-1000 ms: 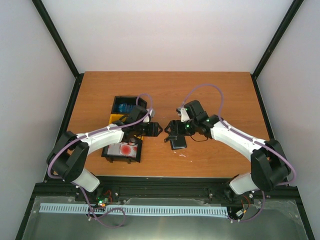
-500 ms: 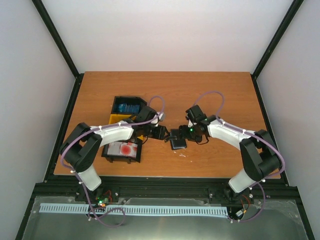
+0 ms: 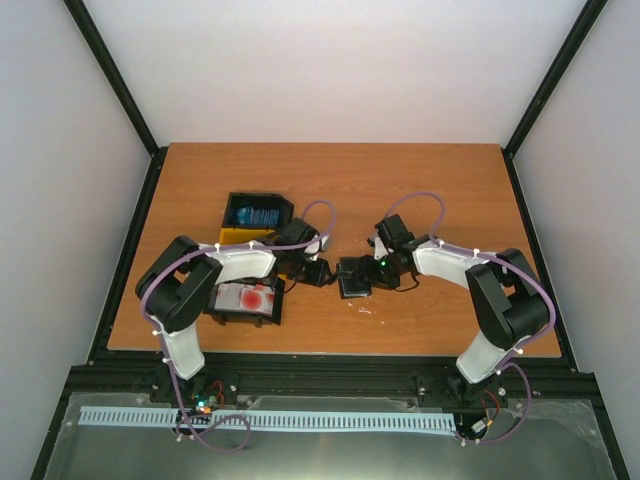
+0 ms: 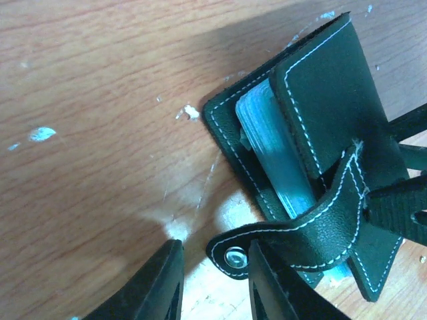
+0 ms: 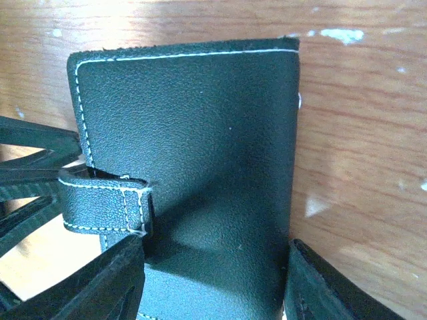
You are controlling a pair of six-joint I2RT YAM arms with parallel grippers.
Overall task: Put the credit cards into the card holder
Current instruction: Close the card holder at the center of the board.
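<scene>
The card holder is a black stitched wallet lying folded on the table between my two grippers. In the left wrist view the card holder gapes slightly, with pale blue card edges inside. Its snap tab curls out, and the tab's end lies between the fingers of my left gripper. That gripper is open, and both its fingers are next to the tab. My right gripper straddles the card holder's cover, one finger on each side edge. Both grippers also show in the top view, left and right.
A black bin with blue cards stands at the back left, with a yellow bin in front of it. A nearer black bin holds a white card with red blotches. The left arm reaches over these bins.
Both arms have folded lower and closed in on the wallet. My left gripper moved right up to the snap tab. The wallet has stayed in place.
</scene>
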